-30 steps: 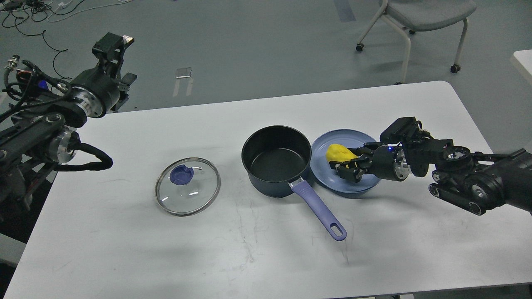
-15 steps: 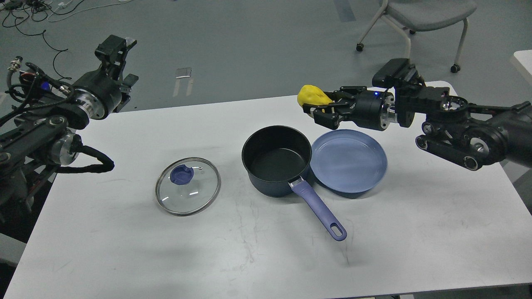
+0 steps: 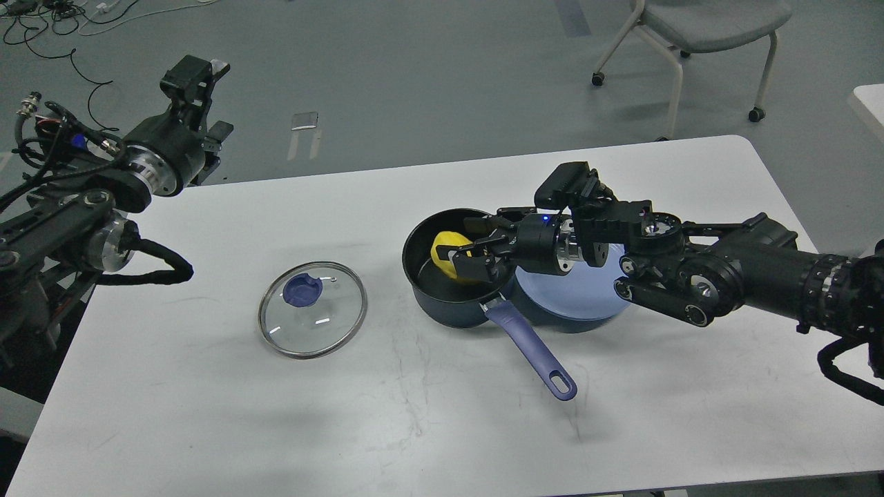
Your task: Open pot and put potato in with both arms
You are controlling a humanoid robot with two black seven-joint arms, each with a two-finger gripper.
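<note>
On the white desk (image 3: 207, 414), head view only: the pot (image 3: 452, 304) stands open near the middle, its handle pointing toward the near-right. The lid (image 3: 312, 319) lies flat to its left, well apart. Right claw (image 3: 464, 259) reaches in over the pot's right rim, fingers closed around the potato (image 3: 447, 250), which sits inside the pot mouth, low, likely touching or just above the bottom, cannot tell which. Potato lies at the claw tip, left of the wrist, so release should need only an opening, then a pull back right. Blue plate (image 3: 587, 304) touches the pot behind the arm. Left claw (image 3: 197, 72) is raised beyond the desk's far-left edge, state cannot tell. Desk scuffed; grey floor, cables (image 3: 41, 21), chair (image 3: 690, 34) beyond.
</note>
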